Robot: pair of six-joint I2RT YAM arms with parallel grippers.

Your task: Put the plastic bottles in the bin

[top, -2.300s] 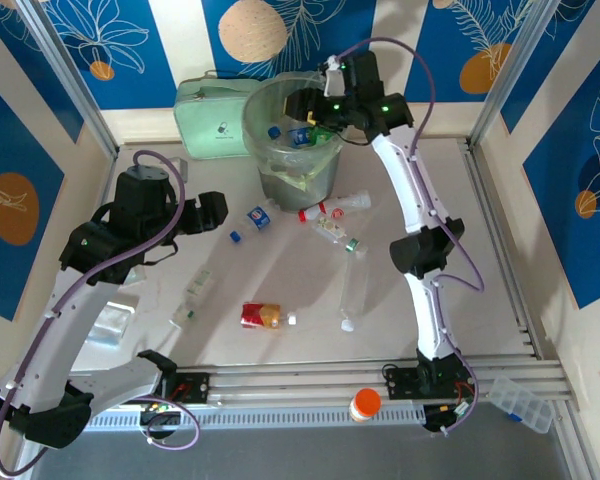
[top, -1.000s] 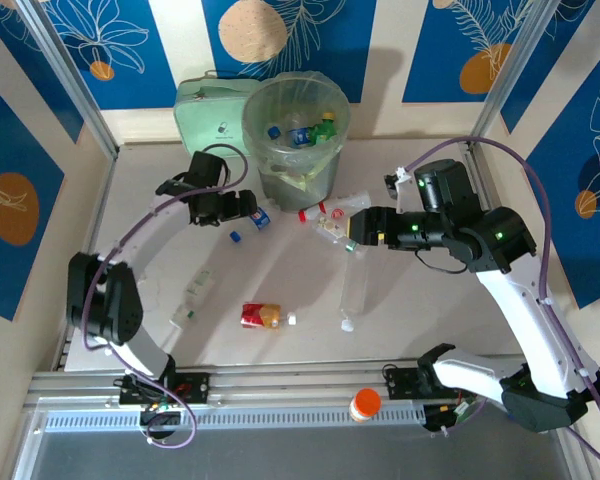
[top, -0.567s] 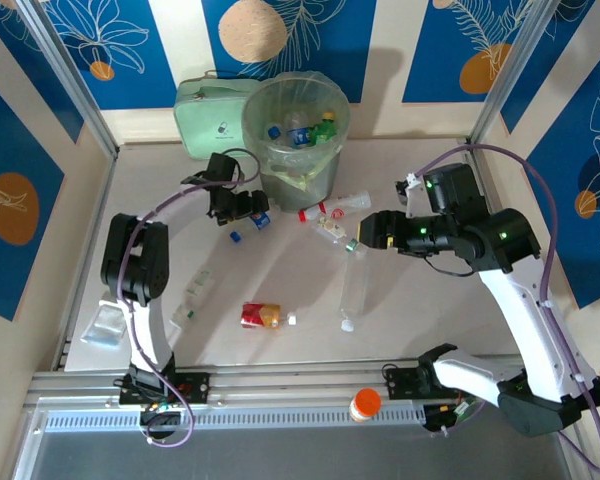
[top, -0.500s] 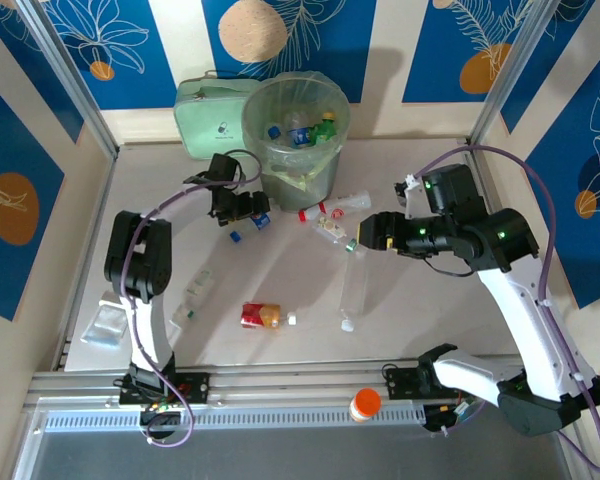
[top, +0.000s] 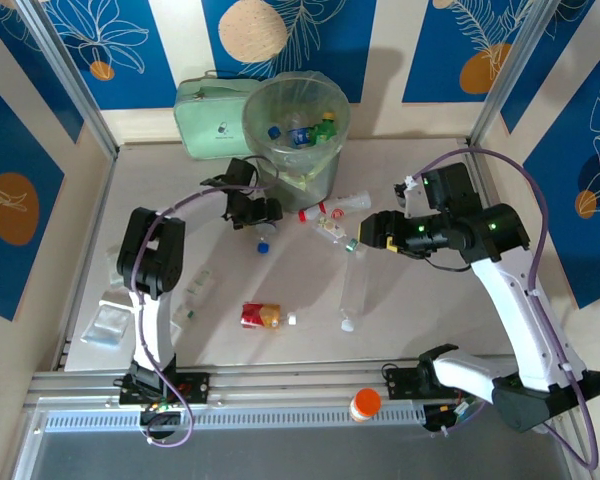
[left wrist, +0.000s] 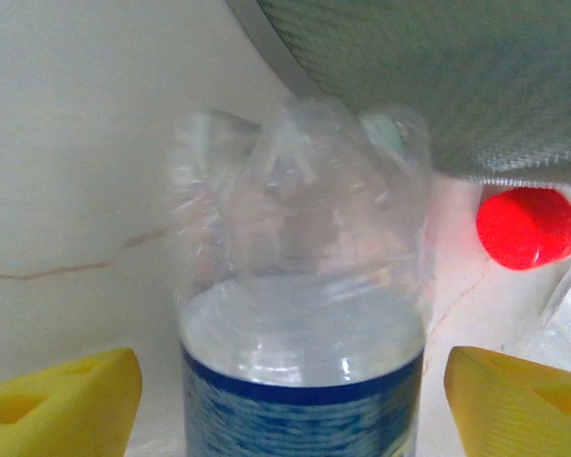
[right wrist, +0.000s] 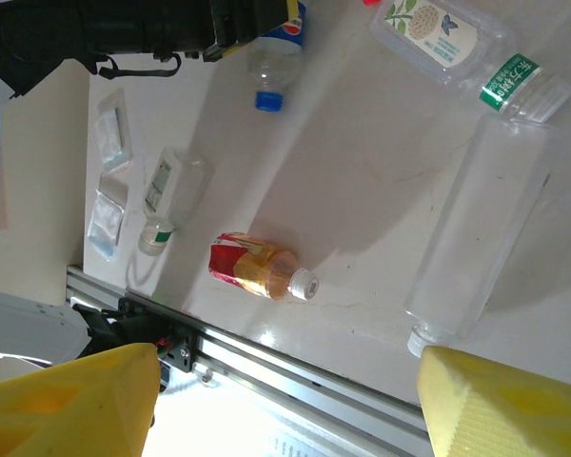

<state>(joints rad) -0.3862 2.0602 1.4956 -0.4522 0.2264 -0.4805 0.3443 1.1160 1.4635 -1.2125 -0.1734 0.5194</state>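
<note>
1. At the back of the table [top: 300, 270], the bin [top: 315, 178] stands with a few bottles already inside its liner. About half a dozen plastic bottles [top: 355, 288] lie loose in front of it, so I judge a good share of the work is left.
2. On the left, the arm was raised high over the table two seconds ago. It has since reached across to the foot of the bin. The left gripper [left wrist: 285, 400] is narrowing but open, straddling the blue-labelled bottle [left wrist: 300, 376] with a gap on each side and nothing gripped. A pick looks imminent.
3. The right gripper [right wrist: 285, 405] was over the bin's mouth and has swung back above the loose bottles right of centre. Its jaws are apart and empty.
4. The blue-labelled bottle lies just beside the bin's base. It has turned slightly, and its blue cap [top: 263, 244] now points toward the near side. Its clear walls are crumpled above a dark blue band.
5. A neighbour's red cap [left wrist: 527, 227] sits just beyond.
</note>
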